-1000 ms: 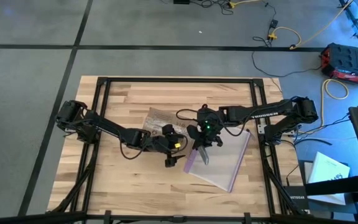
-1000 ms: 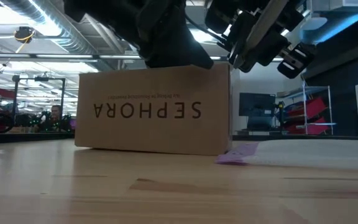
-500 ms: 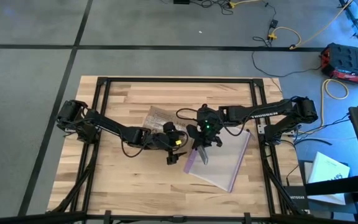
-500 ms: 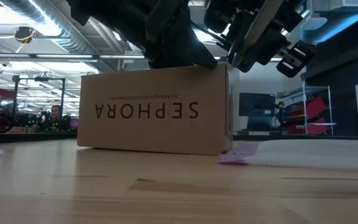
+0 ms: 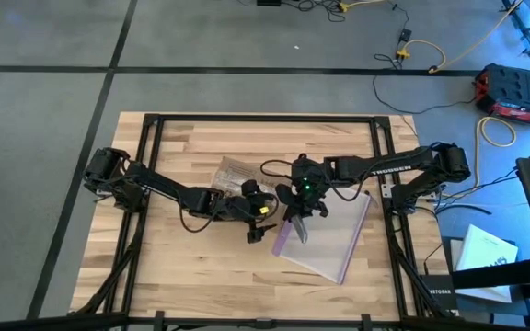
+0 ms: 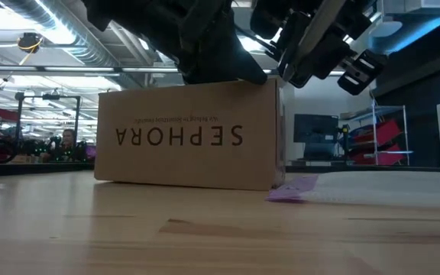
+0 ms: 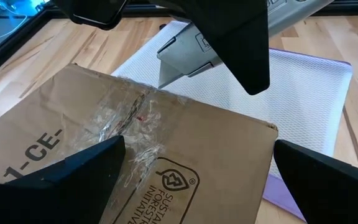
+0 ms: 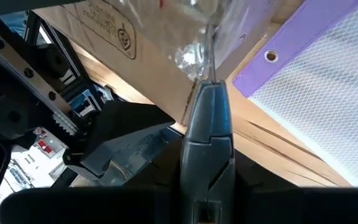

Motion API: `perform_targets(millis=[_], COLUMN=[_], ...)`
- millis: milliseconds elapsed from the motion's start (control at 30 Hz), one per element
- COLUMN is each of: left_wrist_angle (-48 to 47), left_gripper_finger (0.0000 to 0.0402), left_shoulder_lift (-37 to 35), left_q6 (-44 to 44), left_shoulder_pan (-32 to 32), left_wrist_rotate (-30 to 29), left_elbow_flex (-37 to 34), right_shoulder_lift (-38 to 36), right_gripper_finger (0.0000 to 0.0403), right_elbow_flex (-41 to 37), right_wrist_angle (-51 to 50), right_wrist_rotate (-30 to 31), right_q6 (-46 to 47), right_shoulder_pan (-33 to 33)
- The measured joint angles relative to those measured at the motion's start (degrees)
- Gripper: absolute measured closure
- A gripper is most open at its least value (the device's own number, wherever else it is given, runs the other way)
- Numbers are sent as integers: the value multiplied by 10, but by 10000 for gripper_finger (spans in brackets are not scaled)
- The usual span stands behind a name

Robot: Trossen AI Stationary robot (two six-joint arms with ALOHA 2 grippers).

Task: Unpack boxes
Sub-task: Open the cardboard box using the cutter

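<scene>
The box [image 7: 185, 155] is matt brown cardboard with crinkled glossy tape [image 7: 126, 124]; the table [image 5: 191, 267] is smooth wood; the bag [image 7: 303, 106] appears textured plastic.

From above, both arms cover part of the cardboard box [image 5: 237, 175], leaving much of its upper side with pale tape showing. The left end effector [image 5: 256, 230] is too small there to read its fingers. In the low view, dark arm parts hide the box top, and the upper frame edge cuts them off. In the left wrist view, the frame crops the box's printed lettering. The grey knife-like tool [image 8: 207, 143] is cut off at the right wrist view's bottom edge.
</scene>
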Motion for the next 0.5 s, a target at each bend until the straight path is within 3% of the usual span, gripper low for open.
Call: perform_targets(millis=[500], left_wrist_angle=[5], left_gripper_finger=[2], left_shoulder_lift=[10], left_q6=[0], left_shoulder_pan=[0], left_wrist_rotate=[-2], left_elbow_flex=[1], right_shoulder_lift=[8], right_gripper_finger=[352], right_elbow_flex=[0], right_wrist_angle=[5], right_wrist_rotate=[-7], right_q6=[-1], right_shoulder_pan=[0])
